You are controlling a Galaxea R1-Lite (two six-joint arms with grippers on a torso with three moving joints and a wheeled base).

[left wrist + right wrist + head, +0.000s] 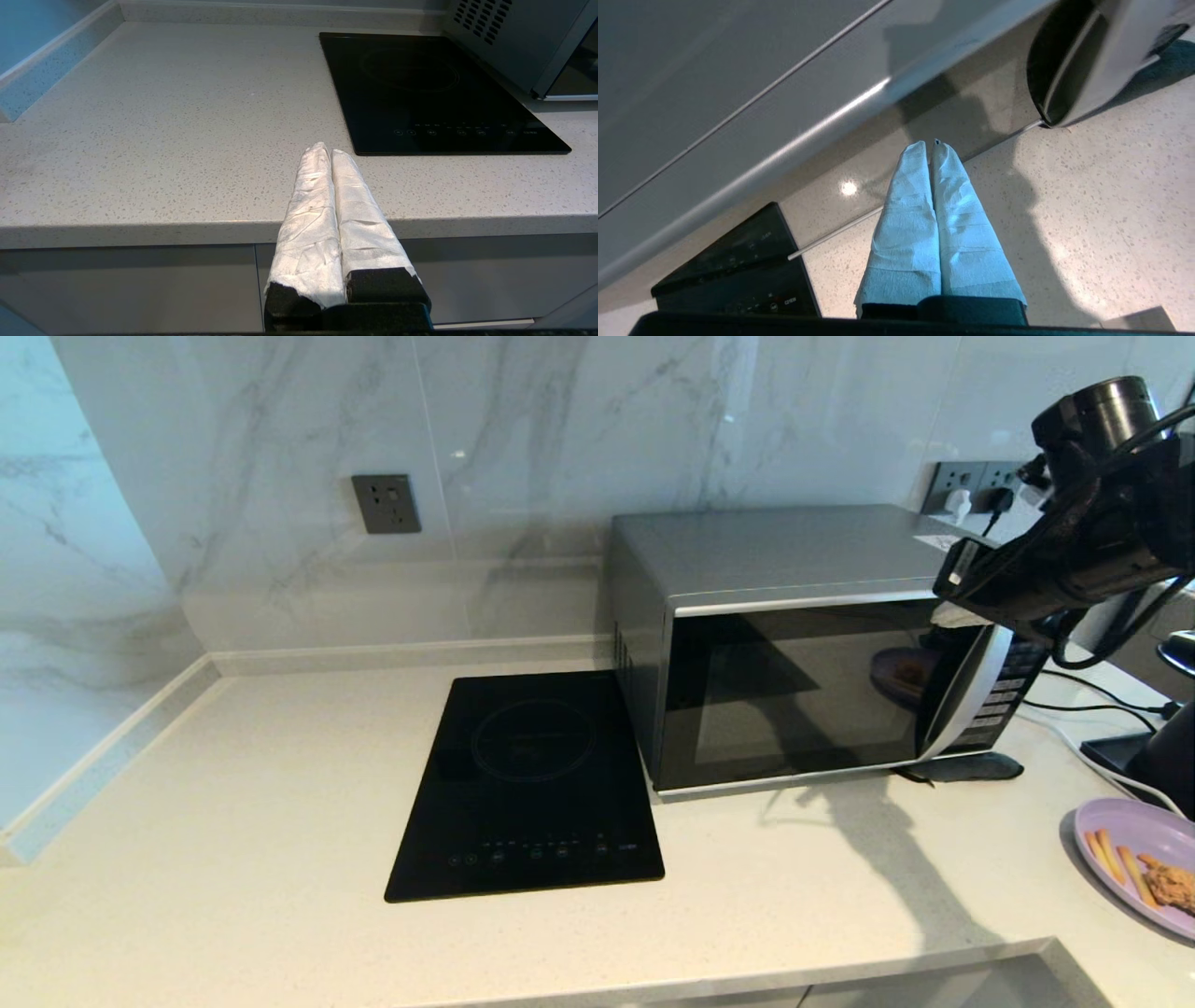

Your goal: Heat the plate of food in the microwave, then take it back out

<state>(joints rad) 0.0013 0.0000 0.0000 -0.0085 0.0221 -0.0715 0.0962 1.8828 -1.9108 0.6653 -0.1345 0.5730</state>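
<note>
The right claw (930,145) is held shut and empty before the closed microwave (794,681); the plate of food (1134,859) is left on the bench (280,859); the left claw (325,150), shut, is parked at the bench edge.

A pale speckled countertop (233,859) meets a marble-look wall, carrying a flat black induction cooktop (532,789) set into or lying on it, with the silver microwave (803,644) just beside. The lavender plate of food (1144,863) rests at the right edge, near cables (1102,714).
</note>
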